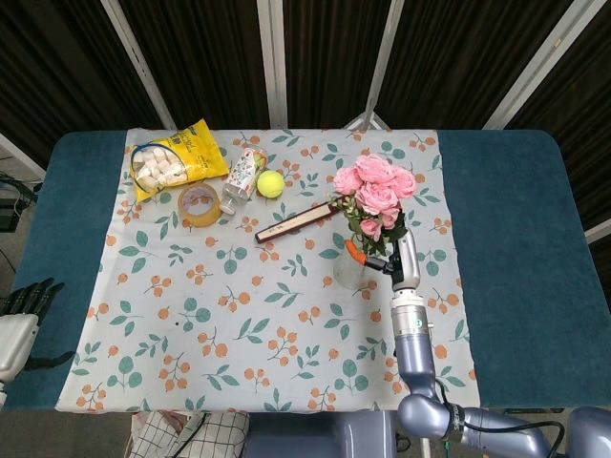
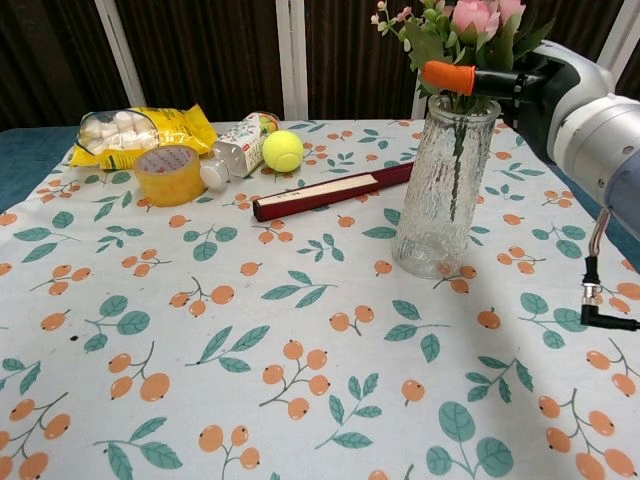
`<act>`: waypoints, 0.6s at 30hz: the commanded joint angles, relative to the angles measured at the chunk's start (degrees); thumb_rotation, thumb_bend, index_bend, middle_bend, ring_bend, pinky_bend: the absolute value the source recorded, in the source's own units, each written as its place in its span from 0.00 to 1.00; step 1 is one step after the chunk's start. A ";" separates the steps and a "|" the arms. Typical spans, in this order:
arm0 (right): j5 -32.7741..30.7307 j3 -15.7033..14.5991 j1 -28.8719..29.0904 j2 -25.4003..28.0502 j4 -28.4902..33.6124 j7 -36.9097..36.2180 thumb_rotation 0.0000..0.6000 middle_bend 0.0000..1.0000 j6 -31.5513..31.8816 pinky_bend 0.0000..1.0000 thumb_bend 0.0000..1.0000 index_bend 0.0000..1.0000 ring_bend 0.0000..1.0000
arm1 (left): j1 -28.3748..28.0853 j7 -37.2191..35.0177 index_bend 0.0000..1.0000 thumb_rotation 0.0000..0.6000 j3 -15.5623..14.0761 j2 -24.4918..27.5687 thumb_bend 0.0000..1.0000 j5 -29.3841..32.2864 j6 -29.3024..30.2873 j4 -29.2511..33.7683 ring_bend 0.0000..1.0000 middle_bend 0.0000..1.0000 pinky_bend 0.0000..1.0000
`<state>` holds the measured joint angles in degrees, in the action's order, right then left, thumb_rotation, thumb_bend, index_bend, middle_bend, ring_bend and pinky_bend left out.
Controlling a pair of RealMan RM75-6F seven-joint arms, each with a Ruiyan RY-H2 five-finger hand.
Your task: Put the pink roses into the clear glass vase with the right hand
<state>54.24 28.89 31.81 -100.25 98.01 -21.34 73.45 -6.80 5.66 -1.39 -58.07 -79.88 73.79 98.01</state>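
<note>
The pink roses (image 1: pixel 373 190) stand upright over the clear glass vase (image 1: pixel 347 271), which sits right of centre on the flowered cloth. In the chest view the roses (image 2: pixel 470 18) have their green stems reaching down inside the vase (image 2: pixel 440 195). My right hand (image 2: pixel 522 84) grips the bunch just above the vase's rim, with an orange-tipped finger across the stems. From the head view the right hand (image 1: pixel 389 258) is mostly visible just below the blooms. My left hand (image 1: pixel 19 319) rests at the table's near left edge, fingers apart and holding nothing.
At the back left lie a yellow snack bag (image 1: pixel 172 162), a roll of tape (image 1: pixel 199 204), a small bottle (image 1: pixel 242 176) and a tennis ball (image 1: pixel 270 183). A dark red closed fan (image 1: pixel 304 218) lies just behind the vase. A black cable (image 2: pixel 598 300) hangs from my right arm.
</note>
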 commanded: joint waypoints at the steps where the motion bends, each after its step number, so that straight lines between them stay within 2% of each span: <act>1: 0.44 -1.05 -1.14 0.89 0.92 -0.12 1.00 0.00 -0.25 0.00 0.25 0.00 0.00 | 0.01 -0.01 0.00 1.00 -0.02 0.02 0.00 -0.03 0.03 0.01 0.00 0.00 0.00; 11: 4.40 -7.66 -5.48 5.07 2.66 2.19 1.00 0.00 -0.10 0.00 0.25 0.00 0.00 | 0.14 0.26 0.00 1.00 -0.04 -0.12 0.00 -0.49 0.66 -0.18 0.00 0.00 0.00; 18: 9.93 -12.10 -9.42 13.28 5.18 4.36 1.00 0.00 0.56 0.00 0.25 0.00 0.00 | 0.50 0.27 0.00 1.00 -0.14 -0.32 0.00 -0.99 1.54 -0.49 0.00 0.00 0.00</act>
<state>62.07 18.29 24.07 -89.82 101.93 -17.52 73.64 -6.32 5.93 -1.52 -58.37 -80.85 75.32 97.54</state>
